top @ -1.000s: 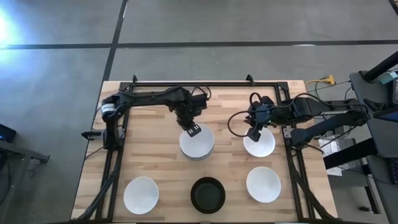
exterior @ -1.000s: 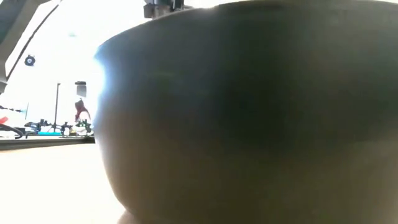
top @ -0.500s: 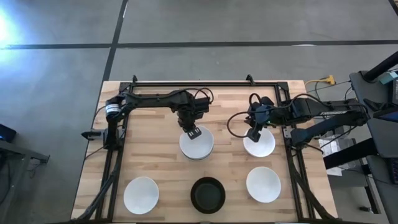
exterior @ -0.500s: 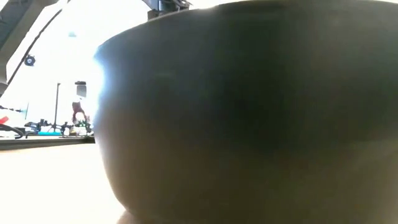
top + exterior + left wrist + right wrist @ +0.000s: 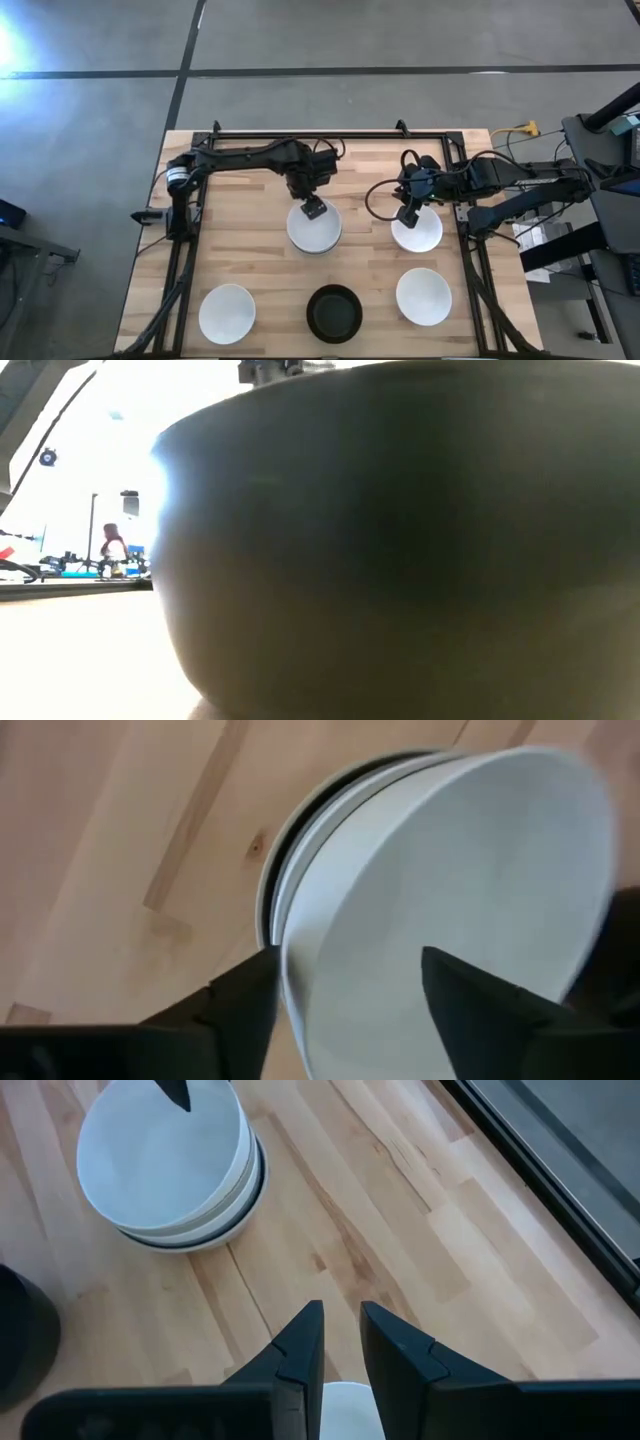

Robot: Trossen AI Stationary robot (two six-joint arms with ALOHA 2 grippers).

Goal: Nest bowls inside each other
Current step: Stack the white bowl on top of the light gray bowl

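Observation:
A stack of nested bowls [image 5: 314, 228], white ones on a dark one [image 5: 200, 1243], stands mid-table. My left gripper [image 5: 314, 208] is open over the stack's far rim. One finger [image 5: 245, 1005] is outside the top white bowl [image 5: 450, 890] and the other [image 5: 470, 995] inside; I cannot tell whether either touches it. My right gripper [image 5: 408, 215] is nearly shut above a single white bowl [image 5: 417, 232] at the right. A white bowl [image 5: 227, 313], a black bowl [image 5: 334, 312] and another white bowl [image 5: 423, 296] rest on their bases along the near edge. My right gripper has nothing between its two fingers [image 5: 300, 1345]. It comes from above, slanting from the table's far side. The bowl sits level below the gripper.
The black bowl [image 5: 400, 540] fills nearly the whole low view. A dark metal frame [image 5: 330, 135] runs along the table's far edge and down both sides. Bare wood lies between the stack and the near row of bowls.
My left gripper has opened and let go of the top white bowl. It has drawn back a little toward the table's far edge. That bowl, which sat slightly askew, now lies settled in the stack. My right gripper has kept still.

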